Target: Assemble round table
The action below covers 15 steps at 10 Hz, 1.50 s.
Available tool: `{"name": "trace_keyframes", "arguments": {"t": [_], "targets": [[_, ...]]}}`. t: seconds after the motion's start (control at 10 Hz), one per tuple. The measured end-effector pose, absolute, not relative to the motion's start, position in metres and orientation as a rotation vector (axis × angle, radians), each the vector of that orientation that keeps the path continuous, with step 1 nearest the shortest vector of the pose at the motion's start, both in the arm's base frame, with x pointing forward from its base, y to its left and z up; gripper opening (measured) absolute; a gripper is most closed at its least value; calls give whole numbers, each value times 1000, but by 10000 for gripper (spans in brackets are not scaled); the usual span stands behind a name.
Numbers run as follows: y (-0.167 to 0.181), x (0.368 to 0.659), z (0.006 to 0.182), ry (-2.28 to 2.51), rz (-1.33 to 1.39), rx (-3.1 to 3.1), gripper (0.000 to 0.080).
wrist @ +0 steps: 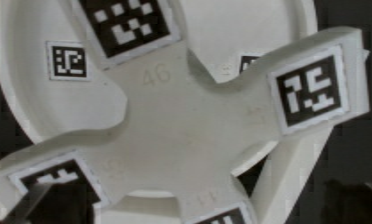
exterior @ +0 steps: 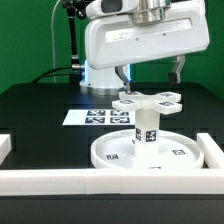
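Note:
The round disc (exterior: 112, 156) lies rim up on the black table, against the front rail. The short cylinder leg (exterior: 146, 126) stands upright on its middle. The cross-shaped base (exterior: 149, 101) sits on top of the leg. My gripper (exterior: 151, 72) hangs just above the cross base, open and empty, with one finger (exterior: 122, 74) over a tagged arm and the other out past the base, touching nothing. In the wrist view the cross base (wrist: 183, 110) fills the picture, its tagged arms spread over the disc (wrist: 32, 95). The leg is hidden under the base there, and my fingertips do not show clearly.
The marker board (exterior: 85, 117) lies flat behind the disc toward the exterior view's left. A long white border rail (exterior: 50, 179) runs along the front, and another (exterior: 212, 150) stands at the exterior view's right. The arm's white body (exterior: 130, 40) looms over the back.

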<state>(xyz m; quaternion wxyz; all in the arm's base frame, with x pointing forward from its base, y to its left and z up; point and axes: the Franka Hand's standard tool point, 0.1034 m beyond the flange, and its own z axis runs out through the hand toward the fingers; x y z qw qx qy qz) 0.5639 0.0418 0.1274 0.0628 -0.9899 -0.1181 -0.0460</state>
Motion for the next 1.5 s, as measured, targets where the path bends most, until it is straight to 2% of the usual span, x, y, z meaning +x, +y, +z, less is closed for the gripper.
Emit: {"name": "trace_keyframes", "arguments": {"t": [0.2,0.5,1.1,1.5], "targets": [[39,564,126,-877,-175,-2934,649],[47,562,123,-1374,-122,-2818,649],[37,560,118,-1959,-45,-2514,649],[39,557,113,-1961,-25,-2518,649]]}}
